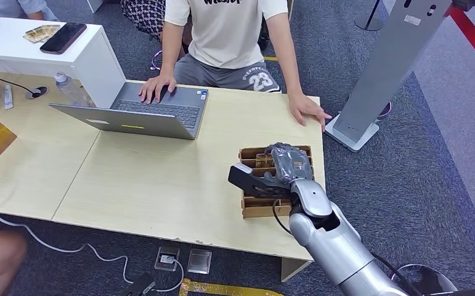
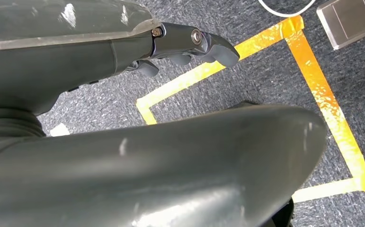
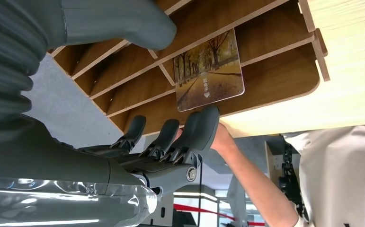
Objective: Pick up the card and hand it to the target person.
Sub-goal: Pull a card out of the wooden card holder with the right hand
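From the head view, the right hand [image 1: 286,165] hangs over the slotted wooden rack [image 1: 251,209] at the counter's [image 1: 161,179] near right corner, with the person [image 1: 225,37] seated across, one palm resting on the far edge and the other on the laptop [image 1: 154,111]. The step in hand looks like the reach for the card, so the arm should come down slowly and keep clear of the rack's thin dividers. The left wrist view shows the left hand [image 2: 185,45] hanging over carpet with yellow tape [image 2: 313,80], fingers loosely curled around nothing, so it plays no part here. The right wrist view gives the detail that matters: the card [image 3: 209,71], printed with an autumn avenue, stands in one slot of the rack, leaning against a divider, and the right hand's fingers [image 3: 201,127] are spread just beside its edge with the thumb [image 3: 119,23] on the opposite side, holding nothing yet. A good grasp would probably close thumb and fingers on the card's flat faces, then lift it straight out along the slot before turning toward the person.
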Robot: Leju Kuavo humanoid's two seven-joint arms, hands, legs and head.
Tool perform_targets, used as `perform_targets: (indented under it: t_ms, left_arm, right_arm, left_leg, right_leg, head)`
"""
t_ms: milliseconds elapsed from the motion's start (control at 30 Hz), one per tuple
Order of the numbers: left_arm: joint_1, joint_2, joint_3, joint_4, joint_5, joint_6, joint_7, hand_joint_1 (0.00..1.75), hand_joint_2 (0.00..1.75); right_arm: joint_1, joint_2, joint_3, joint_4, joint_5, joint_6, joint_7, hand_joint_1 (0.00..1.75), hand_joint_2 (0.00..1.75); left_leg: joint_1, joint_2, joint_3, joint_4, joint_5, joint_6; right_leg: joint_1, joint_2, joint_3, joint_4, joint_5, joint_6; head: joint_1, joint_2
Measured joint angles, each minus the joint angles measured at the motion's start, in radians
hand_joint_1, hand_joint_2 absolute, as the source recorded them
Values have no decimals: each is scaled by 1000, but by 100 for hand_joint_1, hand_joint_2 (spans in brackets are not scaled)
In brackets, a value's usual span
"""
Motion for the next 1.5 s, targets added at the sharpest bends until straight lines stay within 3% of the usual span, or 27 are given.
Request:
perform_targets:
  t_ms: [133, 467, 600, 700, 867, 1033, 1200, 1500]
  left_arm:
    - [0, 0, 0, 0, 0, 0, 0, 0, 0]
    - [1, -4, 0, 0, 0, 3, 0, 0, 0]
    - [1, -5, 0, 0, 0, 3, 0, 0, 0]
    - [1, -5, 0, 0, 0, 3, 0, 0, 0]
    - [1, -5, 0, 0, 0, 2, 0, 0, 0]
    - [1, -5, 0, 0, 0, 0, 0, 0, 0]
    - [1, -5, 0, 0, 0, 0, 0, 0, 0]
    - [1, -5, 0, 0, 0, 0, 0, 0, 0]
  right_arm:
    - [-6, 4, 0, 11, 0, -5, -3, 93, 175]
    - [-14, 7, 0, 30, -1, -11, -7, 65, 175]
    - [-14, 7, 0, 37, -1, -13, -7, 62, 175]
    - [-14, 7, 0, 40, -1, -14, -7, 68, 175]
    - [-14, 7, 0, 43, -1, -15, -7, 100, 175]
    - [-14, 7, 0, 47, -1, -15, -7, 105, 175]
    - [-14, 7, 0, 49, -1, -16, -7, 128, 175]
    - [-16, 7, 0, 49, -1, -17, -7, 139, 175]
  left_leg:
    - [0, 0, 0, 0, 0, 0]
    - [0, 0, 0, 0, 0, 0]
    - [0, 0, 0, 0, 0, 0]
    - [0, 0, 0, 0, 0, 0]
    - [0, 0, 0, 0, 0, 0]
    - [0, 0, 0, 0, 0, 0]
    - [0, 0, 0, 0, 0, 0]
    - [0, 0, 0, 0, 0, 0]
  right_leg:
    - [0, 0, 0, 0, 0, 0]
    - [0, 0, 0, 0, 0, 0]
    - [0, 0, 0, 0, 0, 0]
    - [0, 0, 0, 0, 0, 0]
    - [0, 0, 0, 0, 0, 0]
    - [0, 0, 0, 0, 0, 0]
    - [0, 0, 0, 0, 0, 0]
    - [0, 0, 0, 0, 0, 0]
  head:
    - [0, 0]
    - [0, 0]
    - [0, 0]
    - [0, 0]
    - [0, 0]
    - [0, 0]
    - [0, 0]
    - [0, 0]
